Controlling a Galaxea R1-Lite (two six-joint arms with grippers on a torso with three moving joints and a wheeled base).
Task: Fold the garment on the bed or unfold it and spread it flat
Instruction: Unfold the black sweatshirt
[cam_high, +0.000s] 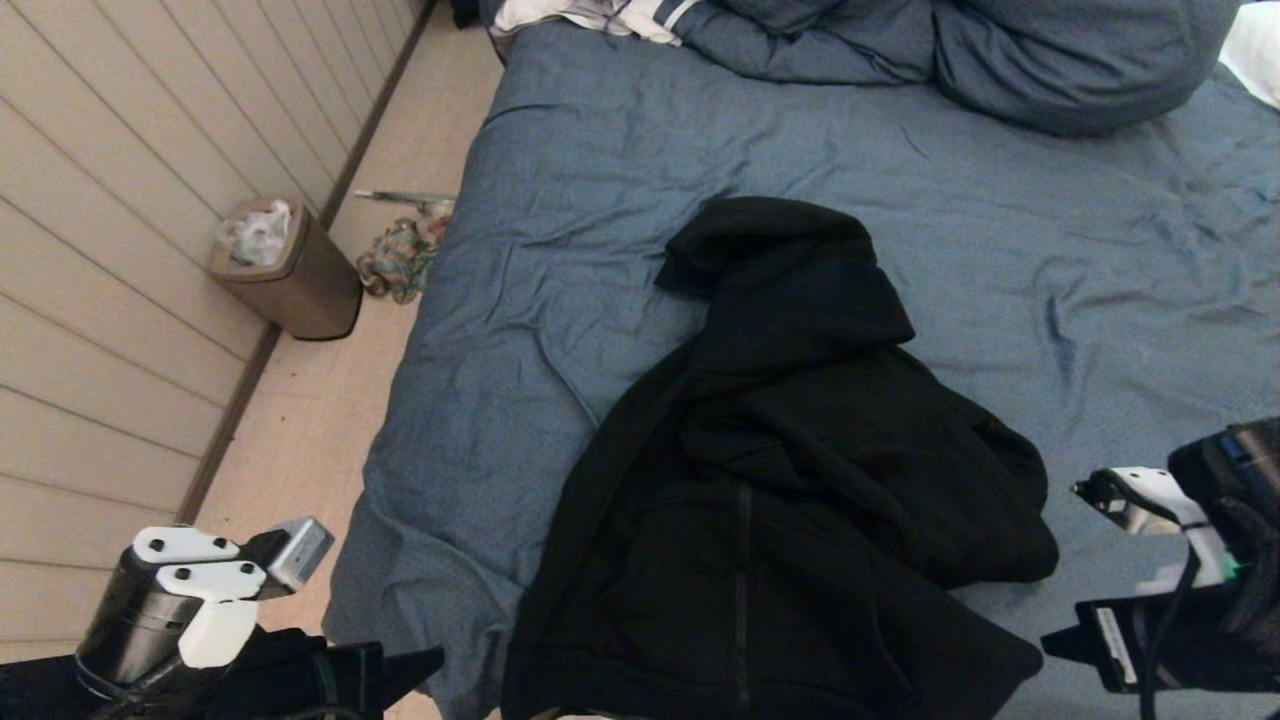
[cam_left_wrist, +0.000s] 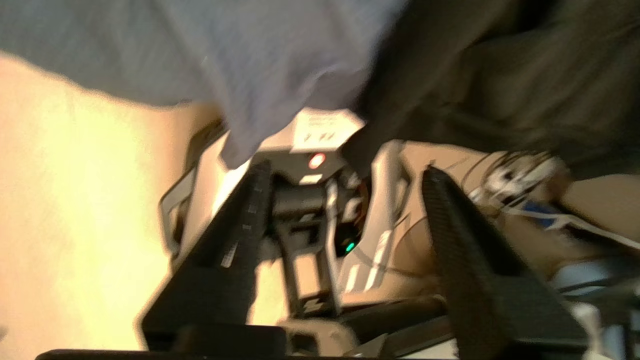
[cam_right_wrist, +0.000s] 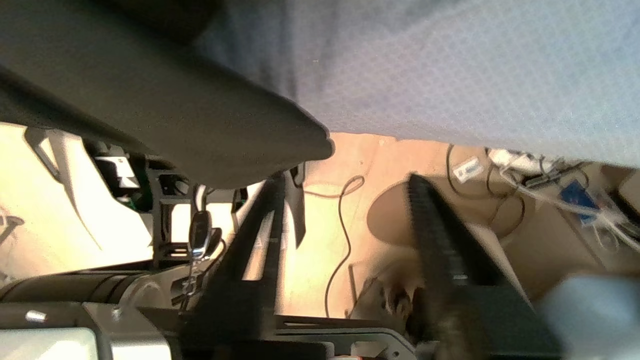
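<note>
The garment (cam_high: 800, 480), a black hooded sweatshirt, lies crumpled on the blue bed (cam_high: 600, 200) near its front edge, with the hood pointing away from me and the zipper side up. My left arm (cam_high: 190, 600) hangs low beside the bed's left corner, off the garment. In the left wrist view the left gripper (cam_left_wrist: 345, 170) is open with nothing between its fingers, and the garment (cam_left_wrist: 500, 75) shows beyond them. My right arm (cam_high: 1190, 560) is low at the right edge. The right gripper (cam_right_wrist: 347, 180) is open and empty beside the garment's edge (cam_right_wrist: 150, 100).
A brown waste bin (cam_high: 290, 265) and a colourful bundle (cam_high: 400, 260) sit on the floor by the panelled wall at the left. Blue pillows (cam_high: 1050, 60) and a white striped cloth (cam_high: 600, 15) lie at the bed's far end. Cables (cam_right_wrist: 540, 175) trail on the floor.
</note>
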